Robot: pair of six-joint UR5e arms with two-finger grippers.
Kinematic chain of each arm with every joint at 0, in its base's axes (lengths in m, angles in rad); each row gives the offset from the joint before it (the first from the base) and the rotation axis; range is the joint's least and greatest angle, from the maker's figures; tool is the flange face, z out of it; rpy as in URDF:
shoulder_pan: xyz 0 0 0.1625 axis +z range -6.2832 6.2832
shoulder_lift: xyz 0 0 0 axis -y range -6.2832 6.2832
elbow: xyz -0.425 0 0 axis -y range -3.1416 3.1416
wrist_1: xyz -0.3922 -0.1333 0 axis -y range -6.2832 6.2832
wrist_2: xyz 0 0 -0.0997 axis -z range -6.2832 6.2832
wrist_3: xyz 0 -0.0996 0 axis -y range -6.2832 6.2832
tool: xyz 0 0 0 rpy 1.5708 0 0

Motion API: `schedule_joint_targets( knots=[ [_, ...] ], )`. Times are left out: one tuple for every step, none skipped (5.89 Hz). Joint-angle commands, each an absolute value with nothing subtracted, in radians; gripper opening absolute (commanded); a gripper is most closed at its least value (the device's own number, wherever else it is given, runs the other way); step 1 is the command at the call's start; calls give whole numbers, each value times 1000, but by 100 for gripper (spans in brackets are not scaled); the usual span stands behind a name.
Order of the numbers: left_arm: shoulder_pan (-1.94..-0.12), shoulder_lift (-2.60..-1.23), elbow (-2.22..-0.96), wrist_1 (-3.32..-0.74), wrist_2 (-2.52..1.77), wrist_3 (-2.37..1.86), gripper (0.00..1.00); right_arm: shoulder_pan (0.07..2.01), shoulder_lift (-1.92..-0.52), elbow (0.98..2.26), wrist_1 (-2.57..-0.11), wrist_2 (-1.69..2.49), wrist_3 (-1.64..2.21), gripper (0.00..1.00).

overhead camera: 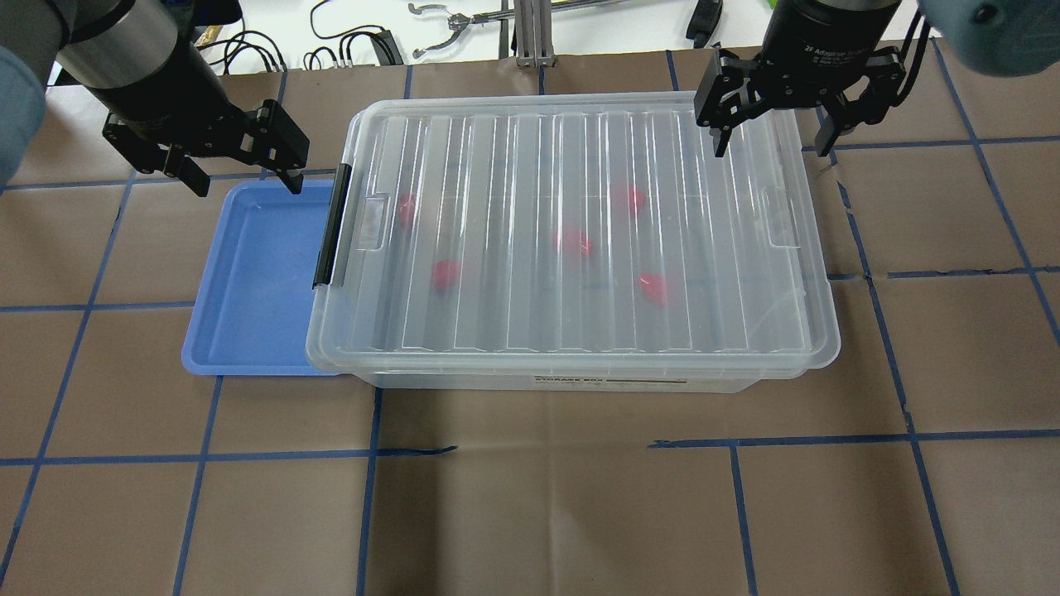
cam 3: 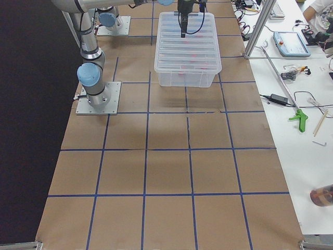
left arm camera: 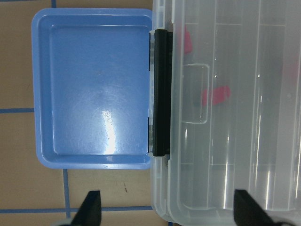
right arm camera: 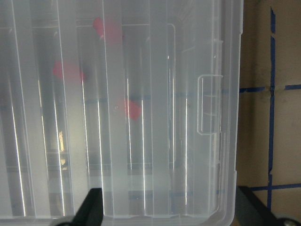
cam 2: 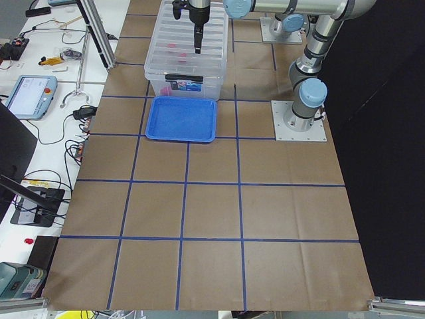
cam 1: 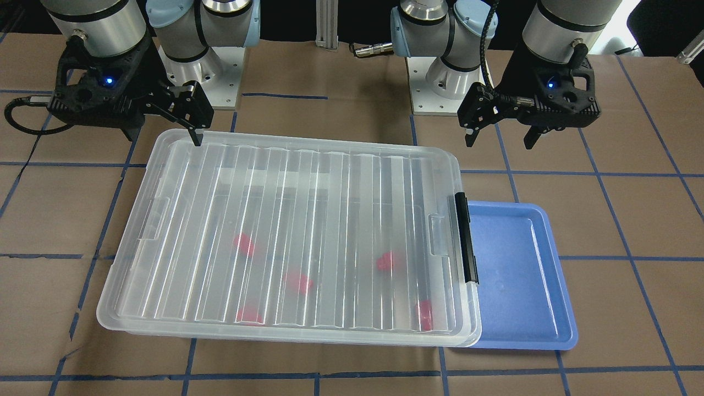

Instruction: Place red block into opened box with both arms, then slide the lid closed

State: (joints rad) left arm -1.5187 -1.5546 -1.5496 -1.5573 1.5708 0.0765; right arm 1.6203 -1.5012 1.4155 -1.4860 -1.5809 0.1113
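Note:
The ribbed clear lid (overhead camera: 513,273) lies flat over the whole box (overhead camera: 580,382). Several red blocks (overhead camera: 445,274) show blurred through it, lying on the box floor (cam 1: 300,282). My left gripper (overhead camera: 247,184) hangs open above the far corner of the blue tray, just left of the black clip (overhead camera: 331,225), holding nothing. In the left wrist view its fingertips (left arm camera: 91,209) straddle the clip end of the box. My right gripper (overhead camera: 772,149) is open over the lid's far right corner; one fingertip (cam 1: 196,140) hovers at or on the lid's edge.
A blue tray (overhead camera: 248,281) with nothing in it sits against the box's clip side, partly tucked under the lid's rim. Brown paper with blue tape lines covers the table (overhead camera: 530,497). Cables and tools lie beyond the far edge.

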Motion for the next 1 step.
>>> schedule_joint_targets(
  knots=[
    [-1519, -1555, -1549, -1557, 1572, 77, 98, 1621, -1500, 1416, -1486, -1578, 112, 100]
  ],
)
